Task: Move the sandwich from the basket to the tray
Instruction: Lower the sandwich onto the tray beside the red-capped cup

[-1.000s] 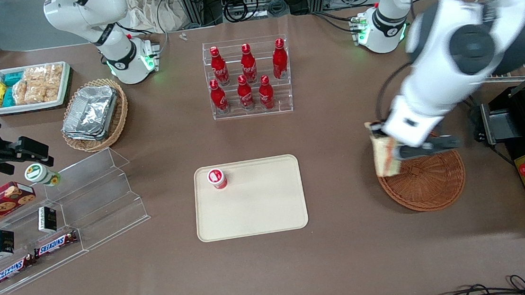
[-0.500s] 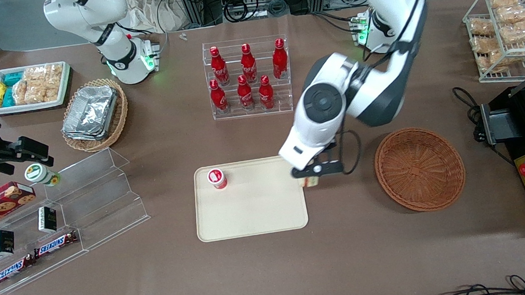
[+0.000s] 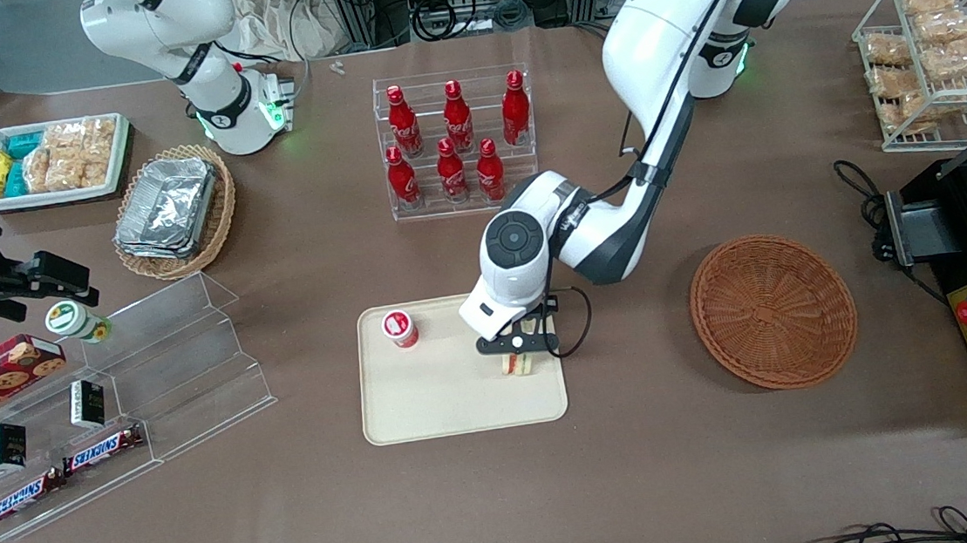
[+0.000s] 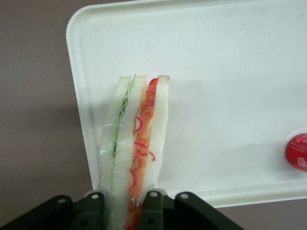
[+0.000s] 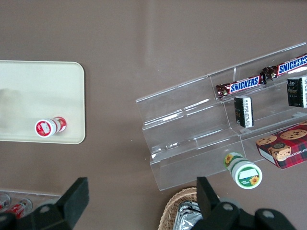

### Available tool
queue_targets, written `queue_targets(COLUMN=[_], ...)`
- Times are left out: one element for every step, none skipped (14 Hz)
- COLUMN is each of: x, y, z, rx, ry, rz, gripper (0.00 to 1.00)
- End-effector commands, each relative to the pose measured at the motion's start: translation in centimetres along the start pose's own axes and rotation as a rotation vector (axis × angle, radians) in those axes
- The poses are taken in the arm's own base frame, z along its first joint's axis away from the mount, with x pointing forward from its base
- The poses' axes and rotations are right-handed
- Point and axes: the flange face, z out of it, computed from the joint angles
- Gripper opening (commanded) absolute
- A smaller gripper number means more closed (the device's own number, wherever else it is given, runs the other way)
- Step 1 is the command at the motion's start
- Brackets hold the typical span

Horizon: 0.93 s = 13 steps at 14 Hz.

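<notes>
**Sandwich over tray, release pending**

Gripper [image 3: 518, 345] hangs over the tray [image 3: 425, 399], above the part of it toward the working arm's end of the table, fingers [image 4: 152, 203] clamped on the sandwich [image 4: 136, 143]. Wedge held on edge, filling side visible: green on one layer, red-orange on the other, clear wrap across the middle.

Basket [image 3: 773, 310] sits empty, well apart from the tray toward the working arm's end. A red-capped cup [image 3: 399, 328] stands on the tray, well apart from the sandwich, toward the parked arm's end.

Step in hand, by judgement: carry is done, placement under way. Next move calls for lowering until the wedge rests on the tray floor, then opening the jaws and lifting straight off. An on-edge wedge may tip on release.

Hard to make out: whether the sandwich's tip already touches the tray. Front view hides most of the wedge under the wrist; wrist view cuts off its gripped end.
</notes>
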Motion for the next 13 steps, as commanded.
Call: queue_targets(x=[0.5,0.5,0.6,0.6,0.6,0.6,0.7,0.8,0.8,0.9,1.2,1.2,1.3], y=[0.3,0.3,0.2,0.1,0.1,0.0,-0.2,-0.3,-0.3,-0.4,-0.7,-0.7,-0.8], z=[0.3,0.9,1.5,2.0,2.2,2.7,3.2,3.6,3.8,3.8,3.7,3.5,3.1], rx=[0.012,0.004,0.005,0.009,0.011,0.015,0.018,0.017,0.015,0.012,0.008,0.007,0.005], ry=[0.026,0.036,0.053,0.059,0.059,0.056,0.053,0.057,0.058,0.058,0.058,0.061,0.065], rz=[-0.002,-0.003,0.003,-0.008,-0.023,-0.026,-0.028,-0.03,-0.032,-0.057,-0.092,-0.096,-0.098], gripper=[0.0,0.0,0.0,0.0,0.0,0.0,0.0,0.0,0.02,0.15,0.42,0.8,0.99])
